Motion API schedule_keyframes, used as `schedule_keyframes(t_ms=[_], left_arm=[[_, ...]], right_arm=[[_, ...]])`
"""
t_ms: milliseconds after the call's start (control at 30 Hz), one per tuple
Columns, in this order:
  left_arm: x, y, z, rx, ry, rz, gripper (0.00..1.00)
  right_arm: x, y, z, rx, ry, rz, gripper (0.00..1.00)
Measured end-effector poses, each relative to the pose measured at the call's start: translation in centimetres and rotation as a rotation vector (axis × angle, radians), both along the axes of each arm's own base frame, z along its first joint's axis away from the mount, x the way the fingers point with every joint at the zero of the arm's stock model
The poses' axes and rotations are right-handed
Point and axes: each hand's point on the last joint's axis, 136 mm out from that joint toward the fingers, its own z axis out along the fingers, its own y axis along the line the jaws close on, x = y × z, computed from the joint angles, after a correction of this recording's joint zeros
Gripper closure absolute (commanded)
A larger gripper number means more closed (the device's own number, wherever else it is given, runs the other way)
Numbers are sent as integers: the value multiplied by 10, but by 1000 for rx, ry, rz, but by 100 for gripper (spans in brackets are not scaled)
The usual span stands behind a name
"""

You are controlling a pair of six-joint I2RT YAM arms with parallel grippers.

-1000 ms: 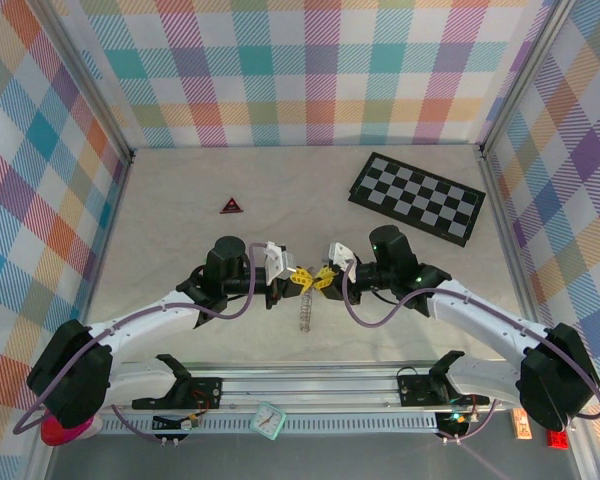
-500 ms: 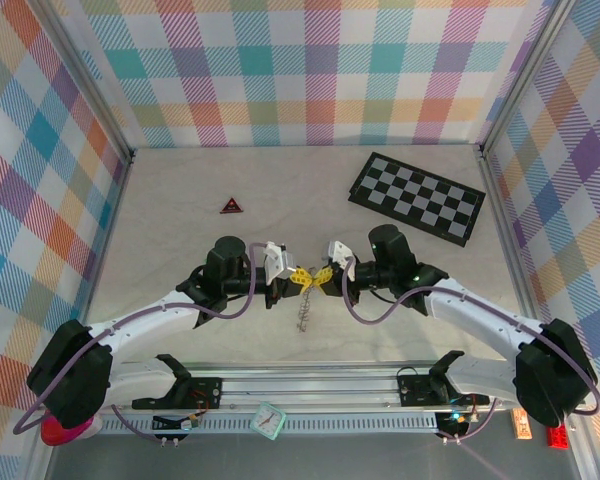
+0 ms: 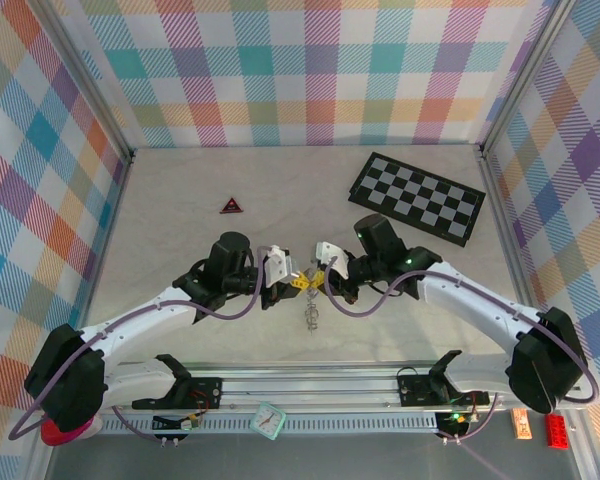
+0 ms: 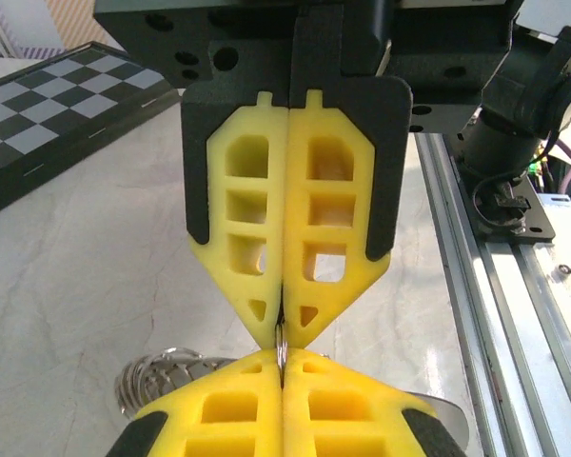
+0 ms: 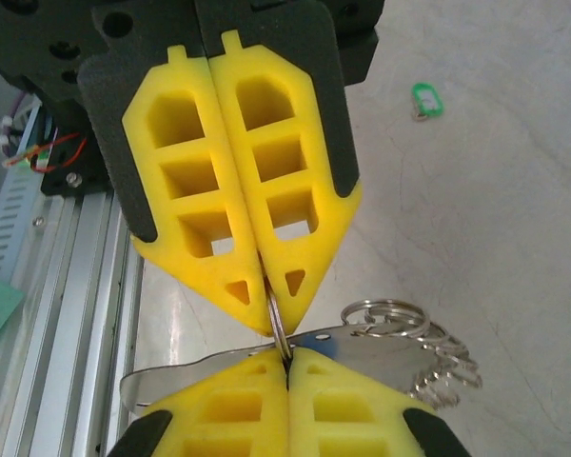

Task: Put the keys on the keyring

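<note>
Roughly mid-table: one keyring [image 5: 277, 324] pinched between two shut grippers

Keyring: one, a thin wire seen edge-on. It sits toward the near side of the table, about centre left to right, lifted off the surface. Most of its loop is hidden by the yellow pads.

Keys [image 3: 310, 316]: one bunch, hanging straight down from the pinch point. From above it reads as a short grey chain, too small to count. The right wrist view shows one long flat blade running left, plus a cluster of small rings and stacked keys [image 5: 414, 352] to the right. They overlap, so no firm number.

Grippers: two.
- Left gripper [image 3: 301, 283] has its jaws fully together, tips nipping the wire.
- Right gripper [image 3: 317, 281] is the same, pads closed on the wire from the opposite side.
- The two sets of tips meet nose to nose, almost touching, with the wire crossing the small gap.
- In each wrist view that arm's own fingers are cut off by the bottom edge.

Around:
- One chequered board [image 3: 417, 197] lies far right, well apart.
- One small red-and-black triangle [image 3: 230, 206] lies far left, flat on the table.
- One small green tag [image 5: 425, 100] lies on the bare table beyond the left gripper, blurred.
- One metal rail [image 3: 310, 385] runs along the near edge.
</note>
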Motion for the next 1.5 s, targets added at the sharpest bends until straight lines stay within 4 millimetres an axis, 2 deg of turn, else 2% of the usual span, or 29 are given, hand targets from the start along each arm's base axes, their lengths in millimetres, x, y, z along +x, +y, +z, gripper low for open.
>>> schedule_keyframes(t_ms=[67, 100, 133, 233, 367, 567, 700, 867, 1033, 1267, 1500], left_arm=[[-1, 1, -2, 13, -1, -3, 100], [-1, 1, -2, 18, 0, -5, 100], [-1, 1, -1, 19, -3, -6, 100], [0, 2, -1, 19, -10, -1, 100], [0, 2, 0, -21, -12, 18, 100], [1, 0, 4, -95, 15, 40, 100], [2, -2, 13, -135, 14, 41, 100], [2, -5, 19, -160, 15, 37, 100], [4, -6, 21, -174, 22, 41, 100], [6, -7, 18, -180, 41, 48, 100], [7, -8, 21, -187, 27, 47, 100]], right_arm=[[-1, 0, -1, -16, 2, 5, 100], [-1, 0, -1, -19, 2, 4, 97], [-1, 0, 0, -19, -2, 1, 87], [1, 0, 8, 17, -26, -22, 70], [0, -9, 16, 90, -60, -69, 68], [-5, -14, -5, 94, 0, -107, 68], [-3, -12, -14, 92, 25, -120, 70], [2, -8, -11, 113, 19, -127, 76], [3, -3, -14, 124, 43, -119, 94], [-1, 7, -20, 123, 56, -86, 95], [3, 4, -15, 117, 16, -114, 100]])
